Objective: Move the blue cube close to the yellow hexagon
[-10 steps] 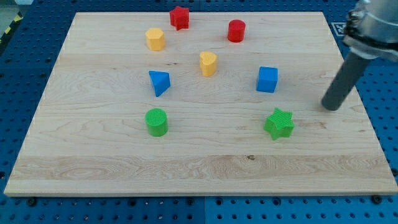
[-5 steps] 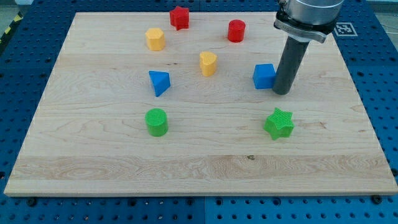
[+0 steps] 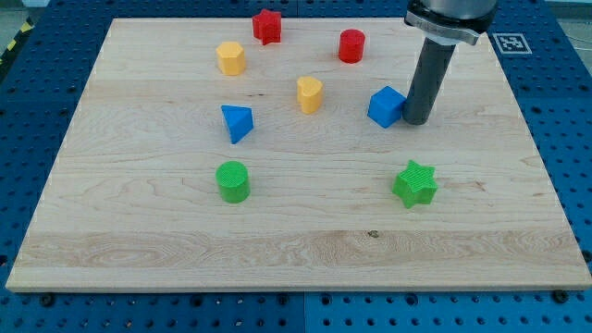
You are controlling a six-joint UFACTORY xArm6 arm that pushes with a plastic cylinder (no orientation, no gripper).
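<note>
The blue cube (image 3: 386, 106) sits right of the board's centre, turned slightly. My tip (image 3: 415, 121) touches the cube's right side. The yellow hexagon (image 3: 230, 57) stands near the view's top left, far to the left of the cube. The rod runs up from the tip to the view's top edge.
A yellow heart-like block (image 3: 309, 94) lies between the cube and the hexagon. A blue triangular block (image 3: 237, 122), a green cylinder (image 3: 233, 180), a green star (image 3: 415, 183), a red star (image 3: 267, 26) and a red cylinder (image 3: 351, 45) stand on the wooden board (image 3: 296, 240).
My tip swept in from the right edge to the blue cube's right side. The cube has shifted left and a little up and has rotated slightly.
</note>
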